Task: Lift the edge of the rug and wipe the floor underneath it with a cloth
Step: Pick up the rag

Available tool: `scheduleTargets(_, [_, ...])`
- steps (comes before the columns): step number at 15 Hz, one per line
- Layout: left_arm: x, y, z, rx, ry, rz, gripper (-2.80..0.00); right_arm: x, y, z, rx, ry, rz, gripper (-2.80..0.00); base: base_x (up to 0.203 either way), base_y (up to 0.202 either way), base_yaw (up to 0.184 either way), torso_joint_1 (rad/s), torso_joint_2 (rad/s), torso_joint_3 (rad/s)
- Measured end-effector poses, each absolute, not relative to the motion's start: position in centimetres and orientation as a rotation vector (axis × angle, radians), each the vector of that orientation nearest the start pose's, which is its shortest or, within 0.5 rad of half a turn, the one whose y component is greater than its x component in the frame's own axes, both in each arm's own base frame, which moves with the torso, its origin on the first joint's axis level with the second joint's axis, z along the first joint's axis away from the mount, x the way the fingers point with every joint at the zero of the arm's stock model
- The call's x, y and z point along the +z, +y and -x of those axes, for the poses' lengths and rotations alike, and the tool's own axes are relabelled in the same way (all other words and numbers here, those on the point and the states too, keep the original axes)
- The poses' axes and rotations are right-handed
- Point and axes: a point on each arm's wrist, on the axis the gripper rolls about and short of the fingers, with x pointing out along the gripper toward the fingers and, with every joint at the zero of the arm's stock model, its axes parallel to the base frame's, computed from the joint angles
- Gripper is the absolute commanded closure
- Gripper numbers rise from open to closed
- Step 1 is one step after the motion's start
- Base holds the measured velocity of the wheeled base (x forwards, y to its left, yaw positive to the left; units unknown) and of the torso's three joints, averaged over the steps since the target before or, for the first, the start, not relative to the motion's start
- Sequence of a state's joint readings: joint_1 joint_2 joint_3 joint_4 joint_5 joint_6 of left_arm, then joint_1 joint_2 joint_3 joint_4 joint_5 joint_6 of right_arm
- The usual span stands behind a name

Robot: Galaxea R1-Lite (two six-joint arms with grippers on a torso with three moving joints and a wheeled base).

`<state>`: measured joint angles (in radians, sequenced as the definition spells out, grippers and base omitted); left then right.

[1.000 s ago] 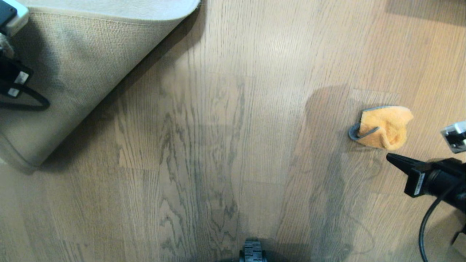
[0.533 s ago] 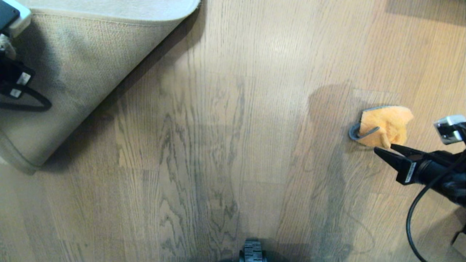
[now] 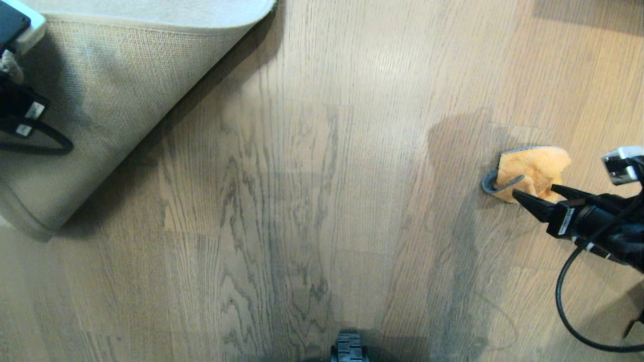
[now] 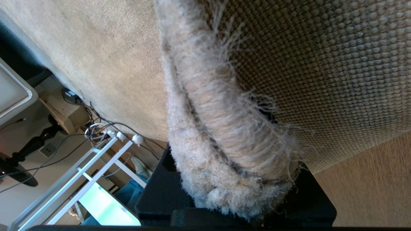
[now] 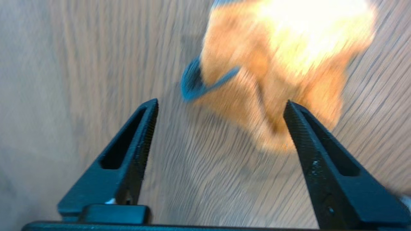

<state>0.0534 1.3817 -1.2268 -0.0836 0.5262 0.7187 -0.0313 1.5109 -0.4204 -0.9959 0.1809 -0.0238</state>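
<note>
The rug edge [image 3: 100,100] is lifted and folded back at the upper left, tan woven backing showing, above the bare plank floor [image 3: 302,201]. My left arm [image 3: 20,110] is at the far left; in the left wrist view my left gripper [image 4: 237,205] is shut on the fuzzy rug edge [image 4: 224,144]. The fluffy orange cloth [image 3: 533,166] with dark grey trim lies on the floor at the right. My right gripper [image 3: 534,191] is open, its tips over the cloth's near edge. In the right wrist view the cloth [image 5: 289,48] lies just beyond the open right gripper [image 5: 221,102], one fingertip overlapping it.
A dark part of my base [image 3: 348,352] shows at the bottom centre. The right arm's black cable [image 3: 568,311] loops over the floor. Beyond the rug, the left wrist view shows a white frame [image 4: 96,166], loose cables and a person's jeans leg [image 4: 128,192].
My right gripper has gone from shut to open and moved forward and left, so its tips now reach the cloth's near edge. The left arm and rug have kept still.
</note>
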Motion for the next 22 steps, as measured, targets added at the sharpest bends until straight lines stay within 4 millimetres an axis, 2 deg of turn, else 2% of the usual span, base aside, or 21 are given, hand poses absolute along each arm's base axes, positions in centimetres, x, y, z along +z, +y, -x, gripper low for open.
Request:
scheduleTargets(3, [33.5, 2.3, -22.7, 0.528, 0.278, -0.715, 0.0, 17.2, -1.1, -24.6, 0.121, 0.03, 0.017, -2.8, 0.0, 0.0, 0.0, 0.0, 0.0, 0.0])
scheduleTargets(8, [33.3, 2.4, -22.9, 0.532, 0.285, -0.715, 0.0, 16.5, -2.2, -25.7, 0.084, 0.05, 0.019, -2.8, 0.0, 0.0, 0.0, 0.0, 0.0, 0.0])
scheduleTargets(14, [33.2, 2.4, -23.1, 0.537, 0.29, -0.703, 0.0, 16.3, -3.4, -26.6, 0.042, 0.054, 0.023, -2.8, 0.0, 0.0, 0.0, 0.0, 0.0, 0.0])
scheduleTargets(22, [33.0, 2.4, -23.3, 0.535, 0.298, -0.705, 0.0, 15.8, -3.5, -27.3, 0.043, 0.054, 0.022, -2.8, 0.0, 0.0, 0.0, 0.0, 0.0, 0.0])
